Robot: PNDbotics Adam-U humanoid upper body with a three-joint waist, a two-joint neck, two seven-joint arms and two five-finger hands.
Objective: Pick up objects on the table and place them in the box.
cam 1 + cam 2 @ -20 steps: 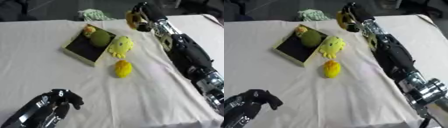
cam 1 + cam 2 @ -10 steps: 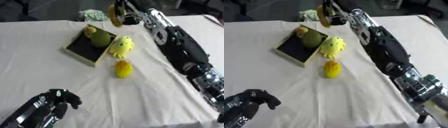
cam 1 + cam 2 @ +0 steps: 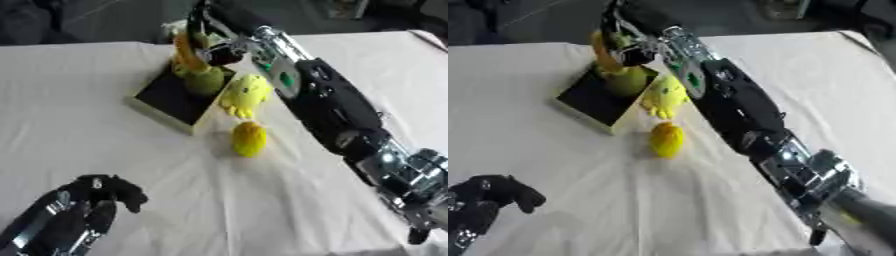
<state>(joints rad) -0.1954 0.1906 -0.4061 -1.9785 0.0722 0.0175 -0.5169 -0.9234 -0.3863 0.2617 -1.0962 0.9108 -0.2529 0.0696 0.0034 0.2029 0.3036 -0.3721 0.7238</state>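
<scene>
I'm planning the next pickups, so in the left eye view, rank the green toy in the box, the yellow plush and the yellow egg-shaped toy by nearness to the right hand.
1. Green toy, in the box, just below the right hand.
2. Yellow plush, beside the box's right edge.
3. Yellow egg-shaped toy, lower on the cloth.

Quick count of what you've got on the bench

You've got one box, dark inside with a pale rim, and one green round thing sitting in it. One orange-yellow item is up in your right hand. Outside the box: one yellow plush toy and one yellow lemon-shaped thing. Two hands, counting your left hand.
</scene>
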